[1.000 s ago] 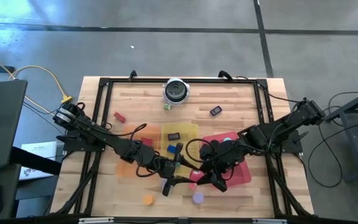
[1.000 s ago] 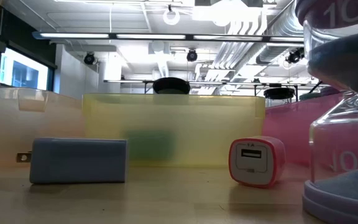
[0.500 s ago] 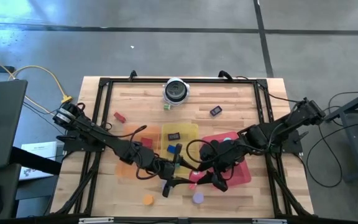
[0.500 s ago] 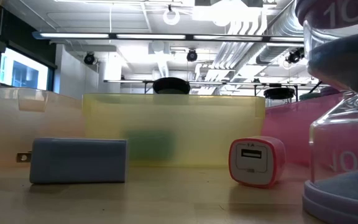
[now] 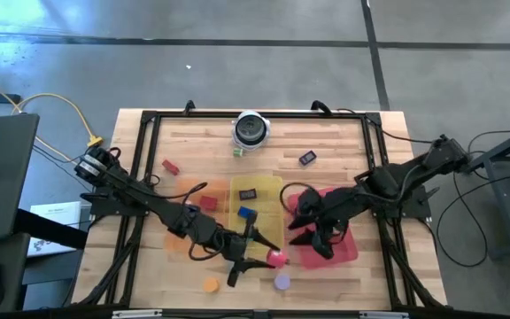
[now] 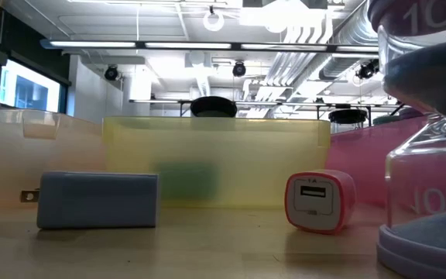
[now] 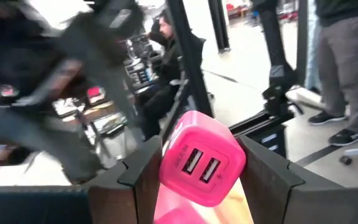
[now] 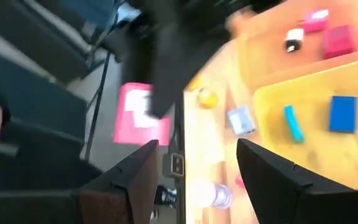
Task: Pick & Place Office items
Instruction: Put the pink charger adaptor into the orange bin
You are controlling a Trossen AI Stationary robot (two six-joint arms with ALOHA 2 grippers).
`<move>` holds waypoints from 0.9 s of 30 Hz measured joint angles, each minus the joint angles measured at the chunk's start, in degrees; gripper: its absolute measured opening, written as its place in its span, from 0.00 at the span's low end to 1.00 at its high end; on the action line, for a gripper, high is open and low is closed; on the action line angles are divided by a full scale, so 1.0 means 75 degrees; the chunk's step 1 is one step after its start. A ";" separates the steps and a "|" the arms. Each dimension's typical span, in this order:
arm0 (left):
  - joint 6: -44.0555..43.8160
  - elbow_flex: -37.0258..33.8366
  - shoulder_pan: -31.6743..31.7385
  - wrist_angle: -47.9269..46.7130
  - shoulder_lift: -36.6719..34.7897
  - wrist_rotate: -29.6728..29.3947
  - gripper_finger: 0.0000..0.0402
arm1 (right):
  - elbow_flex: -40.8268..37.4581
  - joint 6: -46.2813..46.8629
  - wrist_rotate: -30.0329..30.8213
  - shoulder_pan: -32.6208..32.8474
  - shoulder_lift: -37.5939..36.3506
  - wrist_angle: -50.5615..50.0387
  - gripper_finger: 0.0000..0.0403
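Observation:
My left gripper reaches toward the table's near middle and is shut on a pink two-port charger cube, also seen from above as the cube. My right gripper hangs open over the red tray, holding nothing; its wrist view looks past its fingers at the yellow tray's blue block and teal piece. A grey-blue plug block and a pink-rimmed white charger rest flat on the table. My left gripper pinches the pink cube by two opposite side faces, one finger on each side. The fingers come roughly level from the table's left. The cube is lifted clear of the table and tilted, its two-port face toward the wrist camera.
Orange tray, yellow tray and red tray lie side by side mid-table. A silver-and-black round object stands at the far edge. A purple hourglass and an orange disc sit near the front edge; red and dark pieces lie farther back.
My right gripper has drawn back from the pink cube, moving toward the table's far right until it hangs over the red tray. The cube stays in my left gripper near the front middle. The blue block in the yellow tray is still partly covered.

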 joint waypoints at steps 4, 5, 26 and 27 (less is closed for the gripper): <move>-0.0541 0.0000 -0.0218 -0.0404 -0.0070 -0.0654 0.43 | -0.0003 0.0334 0.0894 0.0284 -0.0356 -0.0690 0.50; -0.0728 0.0000 -0.0251 -0.0638 -0.0121 -0.0839 0.43 | 0.0000 0.0457 0.1116 0.0404 -0.0430 -0.0843 0.50; -0.8685 0.0003 -0.1308 -0.8369 -0.2607 -0.3739 0.42 | -0.0002 0.3389 0.4994 0.3064 -0.0625 -0.3358 0.51; -0.9377 0.0003 -0.1327 -0.8955 -0.2653 -0.3716 0.42 | -0.0024 0.3485 0.5096 0.3135 -0.0625 -0.3388 0.51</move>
